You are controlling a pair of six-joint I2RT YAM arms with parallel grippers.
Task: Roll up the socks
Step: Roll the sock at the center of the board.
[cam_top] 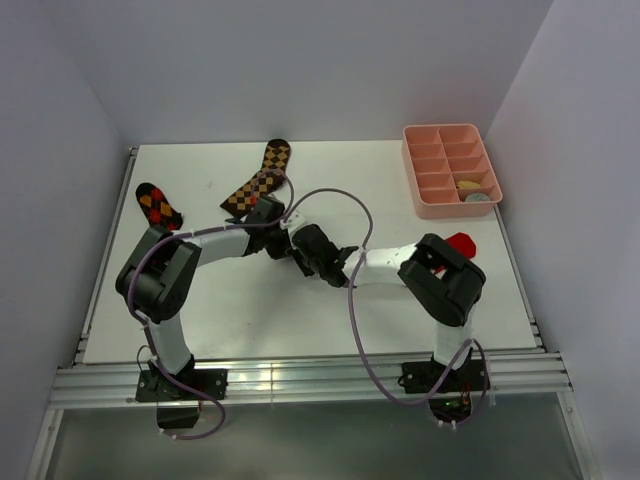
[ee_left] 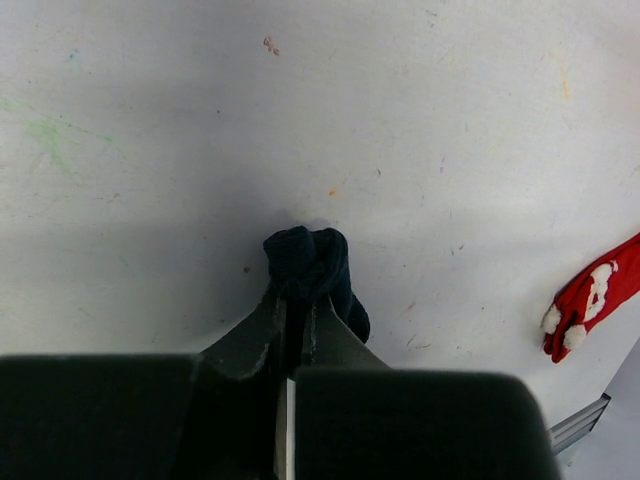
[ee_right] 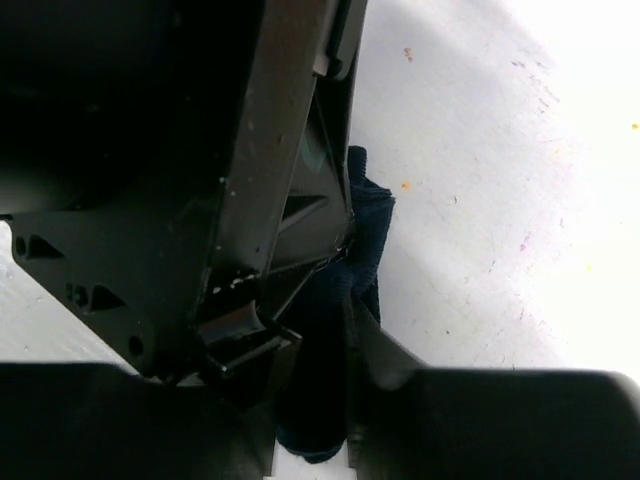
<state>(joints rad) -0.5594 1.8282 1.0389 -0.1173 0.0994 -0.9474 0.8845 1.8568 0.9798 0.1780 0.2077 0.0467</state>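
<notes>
left gripper (ee_left: 296,303): clamped tight on navy sock (ee_left: 305,258), lower centre of left wrist view
right gripper (ee_right: 318,340): fingers partly closed around same sock, grip unclear
counts: one navy sock, two checkered socks (cam_top: 258,182), one red sock (ee_left: 590,305), one pink tray (cam_top: 408,160)

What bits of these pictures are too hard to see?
Right wrist view: left gripper blocks the navy sock; right gripper's hold unclear.
Top view: right arm covers most of the red sock; pink tray's contents too small.
Left wrist view: frame edge cuts the red sock.
</notes>
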